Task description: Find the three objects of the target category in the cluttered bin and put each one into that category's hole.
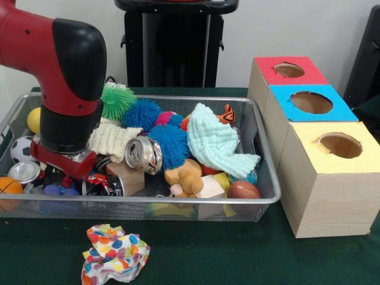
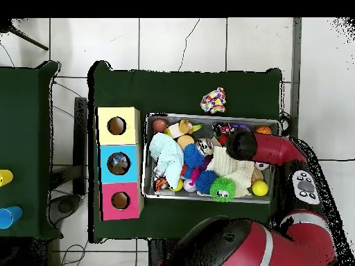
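In the front view, the bin (image 1: 261, 196) sits left of three boxes (image 1: 323, 178), crumpled cloth (image 1: 114, 254) before it.

So, the tally: one wire mesh bin (image 1: 261, 127) on the green tabletop (image 1: 237, 255), and three wooden boxes lined up beside it, a red-topped one (image 1: 289, 70), a blue-topped one (image 1: 311, 103) and a yellow-topped one (image 1: 339, 145), one round hole each. Inside the bin I count two silver cans (image 1: 144, 155) (image 1: 24, 172), two blue spiky balls (image 1: 141, 114) (image 1: 168, 144) and one green spiky ball (image 1: 118, 101). Two cloths in there, a mint one (image 1: 215, 142) and a cream one (image 1: 114, 140). Plain balls: one yellow (image 1: 34, 119), one soccer (image 1: 21, 149), one orange (image 1: 9, 186) and one brown basketball (image 1: 243, 190). One dotted cloth (image 1: 114, 254) sits outside the bin.
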Robot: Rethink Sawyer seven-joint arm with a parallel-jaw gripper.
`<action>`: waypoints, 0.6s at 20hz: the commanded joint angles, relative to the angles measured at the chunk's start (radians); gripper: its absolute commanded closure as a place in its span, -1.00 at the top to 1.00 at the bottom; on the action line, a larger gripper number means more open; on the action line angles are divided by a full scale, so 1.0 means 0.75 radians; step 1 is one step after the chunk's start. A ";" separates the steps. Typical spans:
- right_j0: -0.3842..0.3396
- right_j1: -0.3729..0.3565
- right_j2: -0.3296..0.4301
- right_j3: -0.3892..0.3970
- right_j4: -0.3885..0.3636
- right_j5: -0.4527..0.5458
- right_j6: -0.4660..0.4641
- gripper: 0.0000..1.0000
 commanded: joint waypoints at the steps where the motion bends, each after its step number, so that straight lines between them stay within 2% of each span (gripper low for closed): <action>1: 0.041 0.350 -0.062 -0.301 -0.057 0.245 0.006 1.00; 4: 0.093 0.406 -0.136 -0.384 -0.065 0.371 0.078 1.00; 6: 0.114 0.419 -0.170 -0.407 -0.075 0.390 0.128 1.00; 12: 0.145 0.434 -0.215 -0.451 -0.098 0.475 0.118 1.00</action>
